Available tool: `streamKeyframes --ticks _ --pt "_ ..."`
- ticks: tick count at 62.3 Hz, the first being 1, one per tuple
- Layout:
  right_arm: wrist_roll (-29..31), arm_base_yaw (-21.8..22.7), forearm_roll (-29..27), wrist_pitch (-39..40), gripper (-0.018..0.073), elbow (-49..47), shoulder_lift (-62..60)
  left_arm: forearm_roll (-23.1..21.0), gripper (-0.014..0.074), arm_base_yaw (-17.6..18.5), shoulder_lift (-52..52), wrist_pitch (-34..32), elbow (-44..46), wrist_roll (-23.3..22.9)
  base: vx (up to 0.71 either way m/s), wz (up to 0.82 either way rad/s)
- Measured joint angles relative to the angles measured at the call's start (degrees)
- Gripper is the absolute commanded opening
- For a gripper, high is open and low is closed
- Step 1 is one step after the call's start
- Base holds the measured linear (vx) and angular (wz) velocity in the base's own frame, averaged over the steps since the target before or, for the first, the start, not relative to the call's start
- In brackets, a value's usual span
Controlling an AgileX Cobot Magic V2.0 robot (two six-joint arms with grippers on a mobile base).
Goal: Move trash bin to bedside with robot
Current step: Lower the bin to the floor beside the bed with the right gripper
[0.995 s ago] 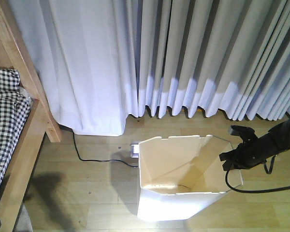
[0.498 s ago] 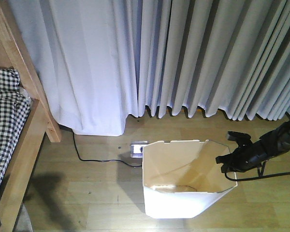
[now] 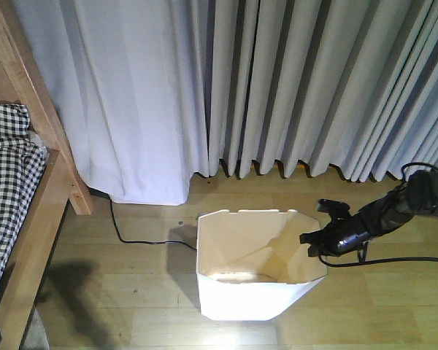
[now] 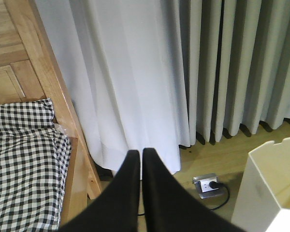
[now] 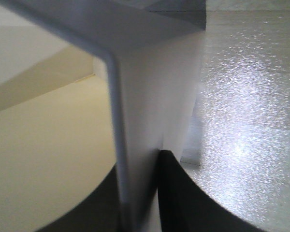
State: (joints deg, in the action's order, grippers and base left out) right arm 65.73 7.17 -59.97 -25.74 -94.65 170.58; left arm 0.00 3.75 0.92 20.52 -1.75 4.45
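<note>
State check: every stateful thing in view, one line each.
trash bin: upright just above the floor, open top, right wall pinched.
right gripper: shut on the trash bin's wall.
left gripper: shut, holding nothing, off the floor.
floor socket: black plug in it.
curtains: drawn shut.

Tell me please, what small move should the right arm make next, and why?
Probably lower the trash bin the last bit to the floor. The right claw is shut on the bin's right rim, with the wall pinched between its fingers, and open floor separates the bin from the bed frame.
</note>
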Motion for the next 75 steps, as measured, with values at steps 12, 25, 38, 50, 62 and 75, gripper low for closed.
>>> streamKeyframes --ticks 12,25,38,50,62,75 --pt "-3.1 -0.3 1.0 -2.0 0.0 -5.5 3.7 0.0 -0.0007 0.0 0.0 0.0 0.0 0.0 0.0 0.0" --pt "-3.4 -0.4 1.3 -0.9 0.0 -9.9 6.4 0.0 -0.0007 0.0 0.0 0.0 0.0 0.0 0.0 0.0" --pt "-4.7 -0.5 4.5 0.6 0.0007 -11.9 7.2 0.0 -0.0007 0.0 0.0 0.0 0.0 0.0 0.0 0.0" --pt "-4.9 -0.5 5.8 1.1 0.0018 -12.0 7.7 0.0 -0.0007 0.0 0.0 0.0 0.0 0.0 0.0 0.0" --pt "-4.8 -0.7 6.1 1.3 0.0045 -12.0 7.7 0.0 -0.0007 0.0 0.0 0.0 0.0 0.0 0.0 0.0" --pt "-4.8 -0.7 5.6 1.6 0.0092 -12.2 8.1 0.0 -0.0007 0.0 0.0 0.0 0.0 0.0 0.0 0.0"
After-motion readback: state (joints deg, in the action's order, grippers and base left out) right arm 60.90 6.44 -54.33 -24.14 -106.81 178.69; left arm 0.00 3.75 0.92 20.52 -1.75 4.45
